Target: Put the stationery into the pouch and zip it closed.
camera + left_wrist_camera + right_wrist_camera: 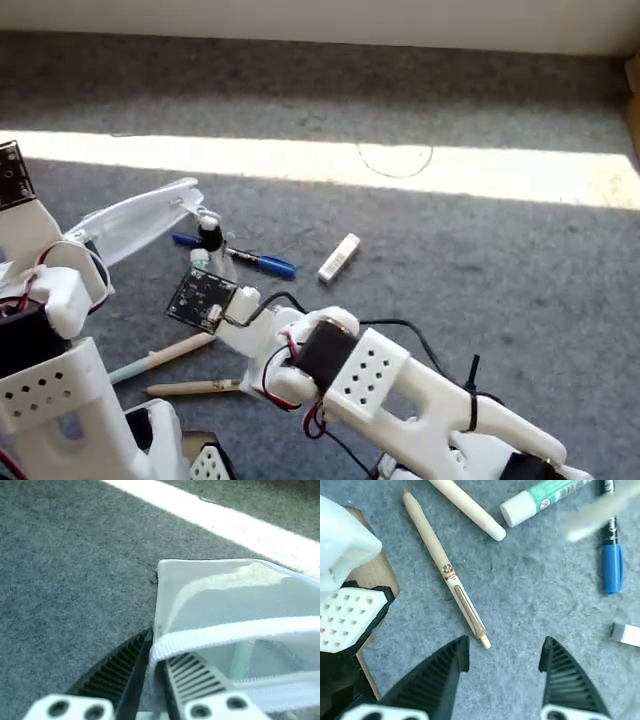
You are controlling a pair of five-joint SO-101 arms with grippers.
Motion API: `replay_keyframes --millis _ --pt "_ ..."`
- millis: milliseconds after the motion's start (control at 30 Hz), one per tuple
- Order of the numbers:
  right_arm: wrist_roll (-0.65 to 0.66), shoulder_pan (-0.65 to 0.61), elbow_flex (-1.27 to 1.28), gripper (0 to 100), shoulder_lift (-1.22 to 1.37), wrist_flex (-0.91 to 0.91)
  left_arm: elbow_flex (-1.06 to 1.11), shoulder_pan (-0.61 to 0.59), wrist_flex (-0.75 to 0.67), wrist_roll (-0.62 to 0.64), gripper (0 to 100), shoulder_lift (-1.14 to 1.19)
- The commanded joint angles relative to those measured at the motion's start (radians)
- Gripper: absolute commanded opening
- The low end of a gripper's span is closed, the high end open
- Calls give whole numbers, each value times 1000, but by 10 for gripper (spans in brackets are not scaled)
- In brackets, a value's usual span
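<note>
While the left tool (156, 652) pinches the rim of the translucent white mesh pouch (225, 595), apparently to hold its mouth open, the right tool (506, 647) hangs spread above a slim beige pen (451, 577) lying on the grey tabletop (535, 590), seemingly its next pick.

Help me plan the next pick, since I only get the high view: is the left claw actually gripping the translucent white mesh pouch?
Observer: Yes. The left claw is shut on the edge of the translucent white mesh pouch, pinching one corner.
Operator: Good. What is the right claw lined up on?
Observer: The open right claw hangs over the beige pen with a gold clip. The pen's clip end lies below the gap between the claw's tips, untouched.
</note>
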Motion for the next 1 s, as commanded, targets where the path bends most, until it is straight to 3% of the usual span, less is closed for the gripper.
replay_keyframes --millis 0,533,967 --pt "55 -15 25 209 27 -81 -44 -18 12 -9 7 7" --pt "80 -54 171 206 56 -265 -19 -22 11 -11 7 7" --pt "80 -99 179 206 58 -300 -19 -22 17 -11 7 7"
